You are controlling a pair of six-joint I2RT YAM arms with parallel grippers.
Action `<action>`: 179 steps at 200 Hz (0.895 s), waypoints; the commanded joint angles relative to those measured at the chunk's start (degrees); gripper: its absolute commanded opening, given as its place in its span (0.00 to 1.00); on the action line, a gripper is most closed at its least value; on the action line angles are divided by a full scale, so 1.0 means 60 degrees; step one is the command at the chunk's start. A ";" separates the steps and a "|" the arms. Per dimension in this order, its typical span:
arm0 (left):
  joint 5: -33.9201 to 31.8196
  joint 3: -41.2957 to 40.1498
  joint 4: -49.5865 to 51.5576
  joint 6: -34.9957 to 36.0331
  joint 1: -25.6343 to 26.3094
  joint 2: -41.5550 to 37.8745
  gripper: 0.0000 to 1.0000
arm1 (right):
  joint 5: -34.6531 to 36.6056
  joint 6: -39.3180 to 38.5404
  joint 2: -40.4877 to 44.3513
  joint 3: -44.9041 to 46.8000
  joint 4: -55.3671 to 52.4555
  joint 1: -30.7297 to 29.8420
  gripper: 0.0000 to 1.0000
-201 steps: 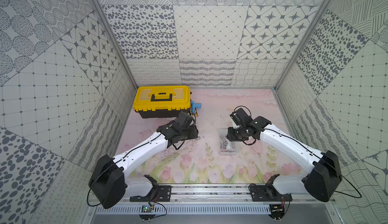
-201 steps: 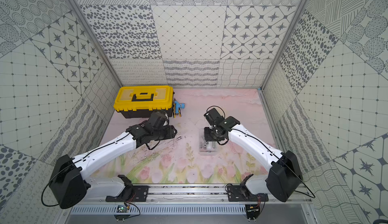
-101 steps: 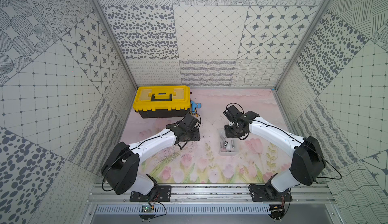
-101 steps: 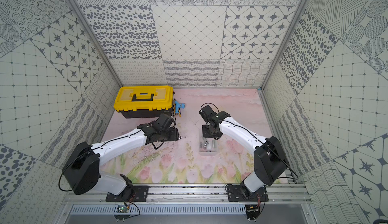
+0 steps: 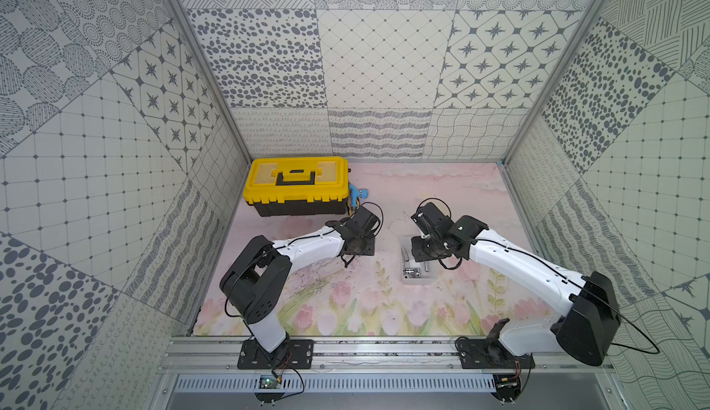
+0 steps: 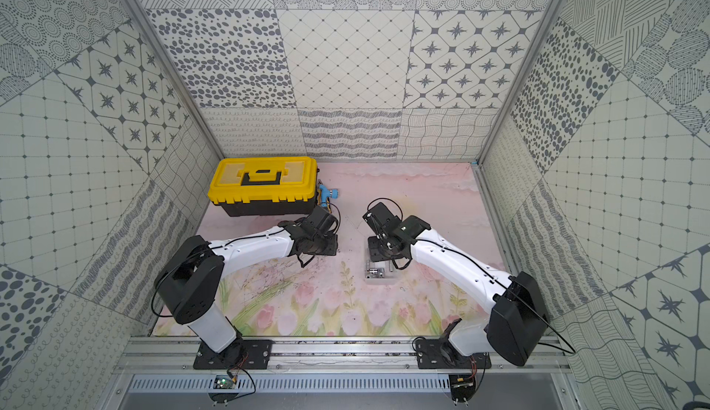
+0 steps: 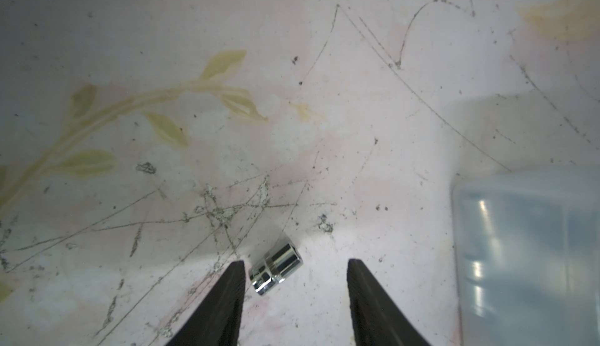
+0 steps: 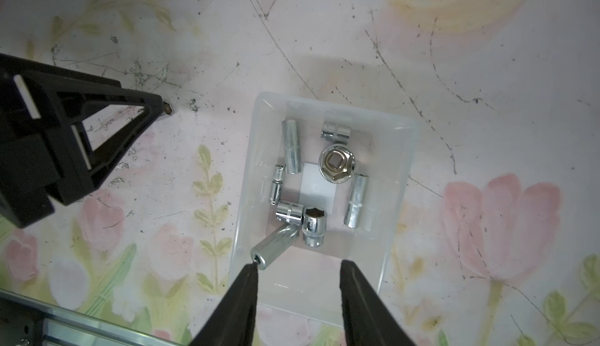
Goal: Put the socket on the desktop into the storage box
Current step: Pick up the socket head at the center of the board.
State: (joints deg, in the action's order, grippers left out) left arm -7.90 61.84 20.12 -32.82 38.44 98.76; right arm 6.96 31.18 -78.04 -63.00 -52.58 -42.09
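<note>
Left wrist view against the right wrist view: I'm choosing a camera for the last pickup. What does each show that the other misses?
Only the left wrist view clearly shows the loose socket lying on the mat between the fingers of the open left tool, nearer one of them. Only the right wrist view shows inside the storage box: several sockets, with a long socket reaching the rim beside the open right tool. Both show the storage box, blurred in the left wrist view, and the scratched floral mat.
</note>
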 commanded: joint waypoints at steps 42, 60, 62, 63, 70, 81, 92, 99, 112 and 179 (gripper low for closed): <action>-0.0537 0.0280 0.0833 -0.0459 0.0033 0.0550 0.57 | 0.0136 0.0311 0.0905 0.0528 0.0282 -0.0033 0.42; -0.0470 0.0298 0.0873 -0.0464 0.0039 0.0683 0.57 | 0.0131 0.0311 0.0951 0.0552 0.0303 -0.0033 0.40; -0.0470 0.0302 0.0878 -0.0467 0.0039 0.0698 0.56 | 0.0133 0.0311 0.0951 0.0554 0.0309 -0.0032 0.39; -0.0470 0.0307 0.0879 -0.0465 0.0039 0.0703 0.56 | 0.0138 0.0311 0.0966 0.0554 0.0310 -0.0032 0.39; -0.0459 0.0298 0.0866 -0.0464 0.0034 0.0741 0.56 | 0.0129 0.0311 0.0965 0.0571 0.0329 -0.0032 0.38; -0.0427 0.0298 0.0866 -0.0407 0.0032 0.0808 0.54 | 0.0140 0.0324 0.0986 0.0603 0.0340 -0.0039 0.37; -0.0412 0.0305 0.0877 -0.0335 0.0030 0.0866 0.54 | 0.0131 0.0326 0.0998 0.0642 0.0340 -0.0032 0.37; -0.0425 0.0299 0.0880 -0.0306 0.0032 0.0883 0.54 | 0.0138 0.0338 0.0996 0.0655 0.0340 -0.0035 0.37; -0.0454 0.0273 0.0873 -0.0193 0.0053 0.0885 0.55 | 0.0132 0.0355 0.1037 0.0702 0.0355 -0.0032 0.37; -0.0614 0.0434 0.0880 0.0671 0.0307 0.1006 0.57 | 0.0158 0.0397 0.1141 0.0711 0.0348 -0.0032 0.37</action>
State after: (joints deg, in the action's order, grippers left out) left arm -9.74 63.02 23.70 -32.77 39.33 103.92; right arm 7.16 32.82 -72.75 -59.09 -51.83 -42.09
